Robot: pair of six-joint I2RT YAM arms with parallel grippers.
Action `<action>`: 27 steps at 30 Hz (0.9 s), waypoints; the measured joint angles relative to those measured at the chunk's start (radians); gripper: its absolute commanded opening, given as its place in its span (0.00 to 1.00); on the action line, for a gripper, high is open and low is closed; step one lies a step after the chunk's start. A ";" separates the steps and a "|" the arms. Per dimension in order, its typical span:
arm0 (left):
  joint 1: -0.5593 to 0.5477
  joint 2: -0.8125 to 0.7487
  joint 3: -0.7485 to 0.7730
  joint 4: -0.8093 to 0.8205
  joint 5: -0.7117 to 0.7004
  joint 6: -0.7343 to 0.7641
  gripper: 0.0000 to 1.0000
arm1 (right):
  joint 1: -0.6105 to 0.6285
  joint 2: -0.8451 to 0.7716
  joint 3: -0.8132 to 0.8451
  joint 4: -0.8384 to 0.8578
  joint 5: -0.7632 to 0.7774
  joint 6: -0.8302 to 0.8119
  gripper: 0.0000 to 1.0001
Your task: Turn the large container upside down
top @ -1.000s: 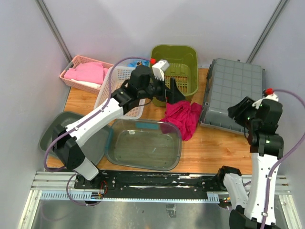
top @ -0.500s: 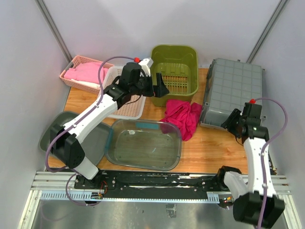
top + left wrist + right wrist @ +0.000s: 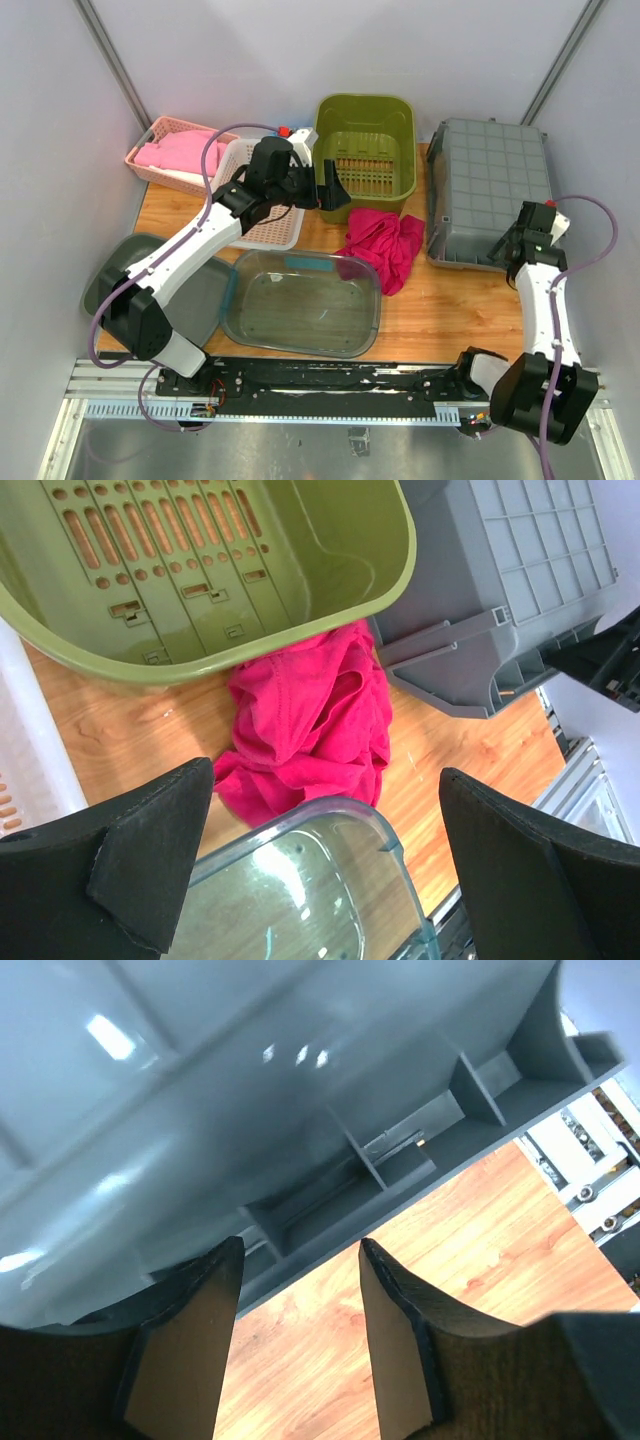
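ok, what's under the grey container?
The grey container lies bottom up on the table. Along its near rim only wood shows. Anything beneath its shell is covered, so I can't tell what is there.

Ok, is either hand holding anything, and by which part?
Nothing is held. The left hand is open above the pink cloth; the right hand is open near the rim of the gray bin, gripping nothing.

Left arm (image 3: 190, 250) extended forward, angled inward; left gripper (image 3: 335, 190) jaws spread wide. Right arm (image 3: 545, 310) upright, wrist bent inward; right gripper (image 3: 518, 238) jaws partly apart.
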 measured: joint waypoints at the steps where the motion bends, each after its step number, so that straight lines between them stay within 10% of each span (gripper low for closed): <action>1: 0.000 0.000 0.000 0.000 0.000 0.002 0.99 | -0.003 -0.003 0.009 -0.005 0.002 0.000 0.53; 7: 0.000 0.000 0.000 -0.005 -0.014 0.009 0.99 | 0.018 -0.143 0.096 -0.024 -0.135 0.014 0.55; 12: 0.000 0.000 0.004 -0.016 -0.042 0.014 0.99 | 0.268 -0.228 0.108 0.008 -0.203 0.040 0.55; 18: 0.000 0.000 0.007 -0.026 -0.050 0.013 0.99 | 0.542 -0.056 0.118 0.045 -0.196 0.035 0.53; 27: 0.000 -0.003 0.005 -0.054 -0.079 0.014 0.99 | 0.595 0.135 0.163 0.000 -0.020 -0.005 0.52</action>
